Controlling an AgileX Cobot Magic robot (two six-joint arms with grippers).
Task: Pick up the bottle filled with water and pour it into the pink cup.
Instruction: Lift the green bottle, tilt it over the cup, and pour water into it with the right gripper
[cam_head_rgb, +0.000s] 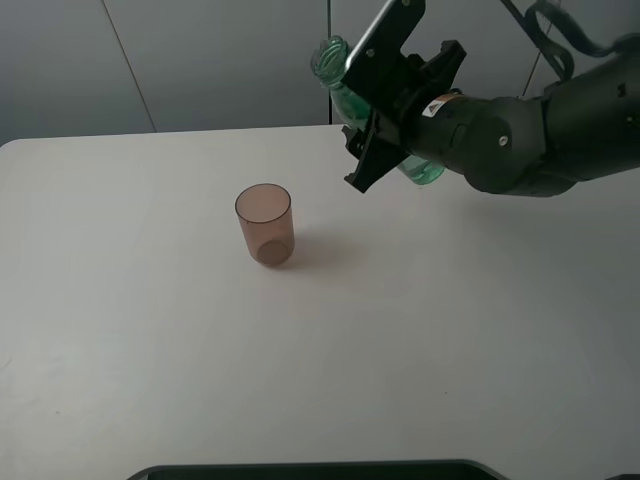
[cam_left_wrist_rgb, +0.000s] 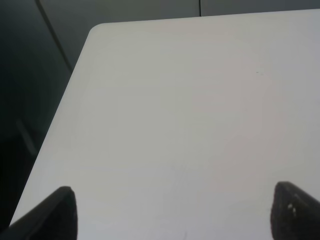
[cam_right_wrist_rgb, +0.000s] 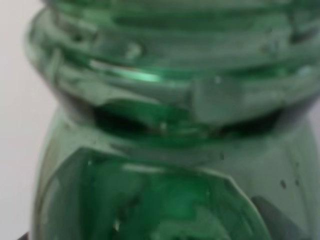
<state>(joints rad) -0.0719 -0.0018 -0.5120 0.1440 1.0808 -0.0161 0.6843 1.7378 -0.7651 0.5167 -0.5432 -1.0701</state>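
Exterior high: right pincer (cam_head_rgb: 372, 105) is clamped on the bottle (cam_head_rgb: 332, 62) and holds it in the air, well clear of the worktop (cam_head_rgb: 120, 330). The bottle is tilted, with its open mouth pointing up and toward the pink cup (cam_head_rgb: 265, 225) side. The cup stands upright and alone, near the bottle but not under its mouth. We judge the main risk is a miss. If we tip further from this spot and height, the stream lands on the worktop beside the cup or splashes off its rim. The cup is small and looks light, so a hard stream or a nudge from the neck could knock it over. We can't read the water level. Left wrist: left pincer (cam_left_wrist_rgb: 180, 212) is spread wide with nothing between its tips, only bare worktop (cam_left_wrist_rgb: 190, 110) below. It isn't steadying the cup, and neither bottle nor cup shows here. Right wrist: the bottle's ringed neck (cam_right_wrist_rgb: 165, 100) fills the frame and is blurred. The cup isn't visible, so this view gives no help with aiming. The plastic looks smooth, so we'd watch for the bottle rotating or slipping in the grip as the tilt grows.
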